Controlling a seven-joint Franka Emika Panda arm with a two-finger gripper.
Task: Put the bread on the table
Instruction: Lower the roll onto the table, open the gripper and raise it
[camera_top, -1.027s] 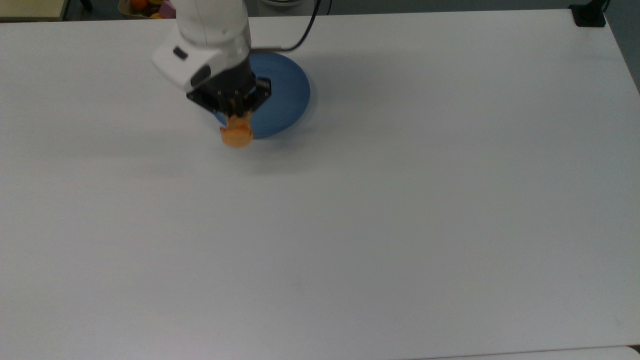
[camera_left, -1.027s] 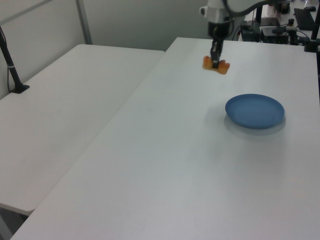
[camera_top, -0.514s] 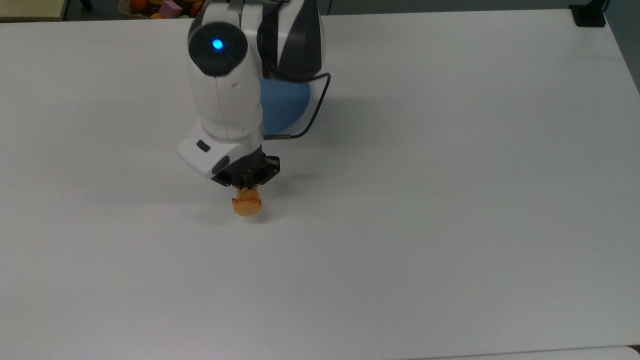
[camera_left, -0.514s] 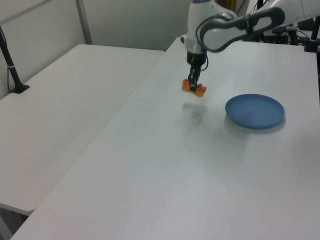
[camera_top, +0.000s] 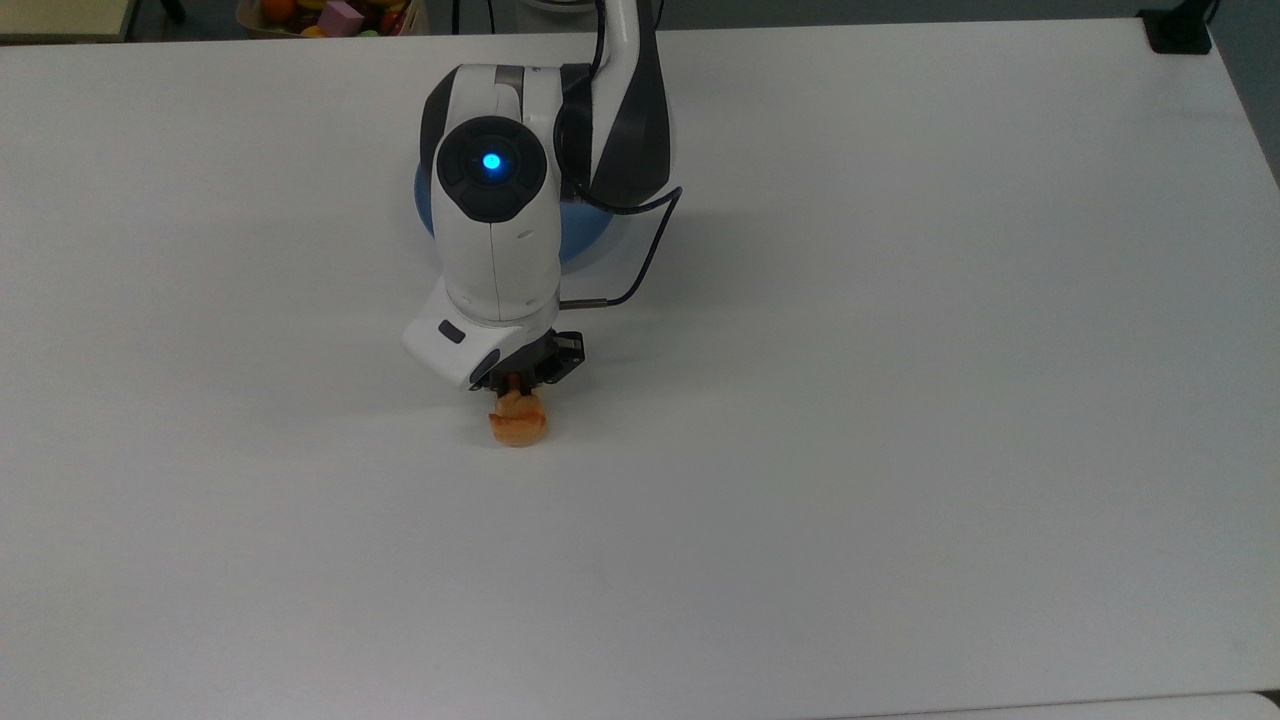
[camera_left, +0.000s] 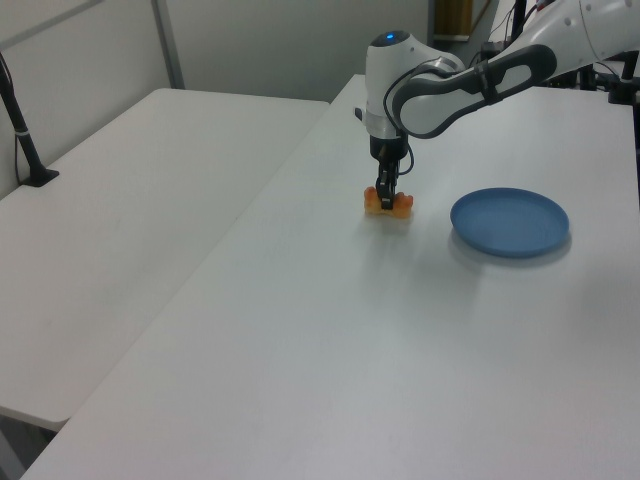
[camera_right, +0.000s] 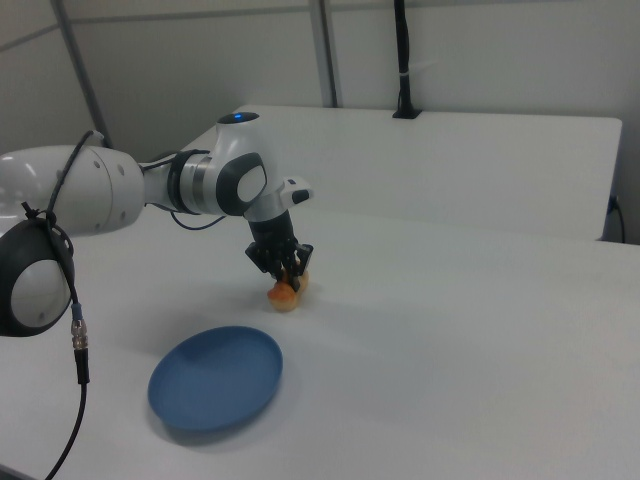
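The pincer (camera_left: 388, 197) grips the small golden-orange lumpy bread roll (camera_left: 388, 203) directly beneath it, apparently touching the plain white desk (camera_left: 330, 340). Placing step; next, release and lift.

We are in a robotics lab, by every sign. A white robot arm (camera_left: 470, 85) with a trailing black cable (camera_top: 640, 250) reaches over a large plain white table (camera_top: 900, 400). Beside the table stands a second white table (camera_left: 130, 220), with a black pole (camera_left: 22, 130) clamped on it. Behind the table we see grey partition walls (camera_right: 200, 60) and, past its far edge in the top view, a bin of coloured toy pieces (camera_top: 320, 15).
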